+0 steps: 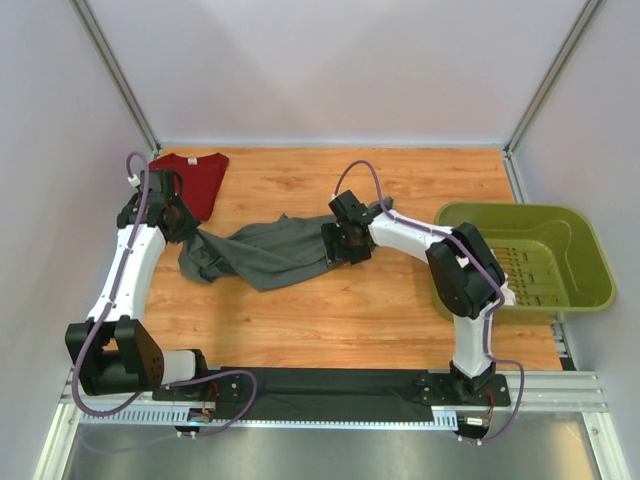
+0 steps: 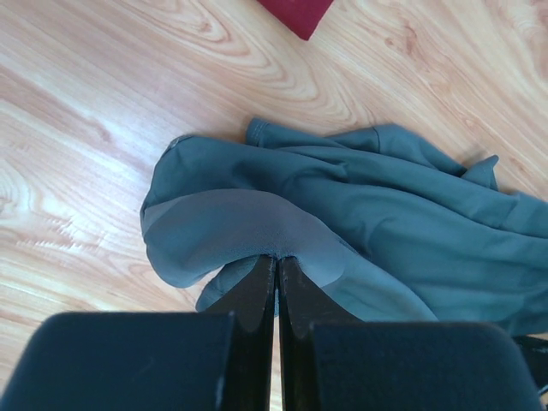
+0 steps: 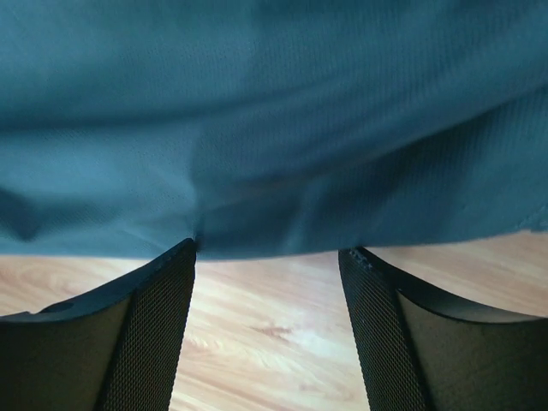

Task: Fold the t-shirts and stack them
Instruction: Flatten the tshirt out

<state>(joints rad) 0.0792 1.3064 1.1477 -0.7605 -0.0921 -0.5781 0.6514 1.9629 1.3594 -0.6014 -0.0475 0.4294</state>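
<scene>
A dark grey t-shirt [image 1: 270, 255] lies crumpled and stretched across the middle of the wooden table. My left gripper [image 1: 190, 232] is shut on a fold at its left end; in the left wrist view the cloth [image 2: 360, 214] bunches right at the closed tips of the gripper [image 2: 278, 259]. My right gripper [image 1: 340, 245] stands at the shirt's right end. Its fingers are wide apart in the right wrist view, with the gripper [image 3: 271, 248] at the near edge of the grey cloth [image 3: 274, 120] and bare wood between the pads. A dark red t-shirt [image 1: 195, 180] lies folded at the far left, its corner [image 2: 295, 13] showing.
An olive-green plastic basket [image 1: 590, 270] stands at the right edge of the table, with nothing visible inside it. White walls close in the table at the back and sides. A black strip of cloth [image 1: 330, 395] lies along the near rail between the arm bases.
</scene>
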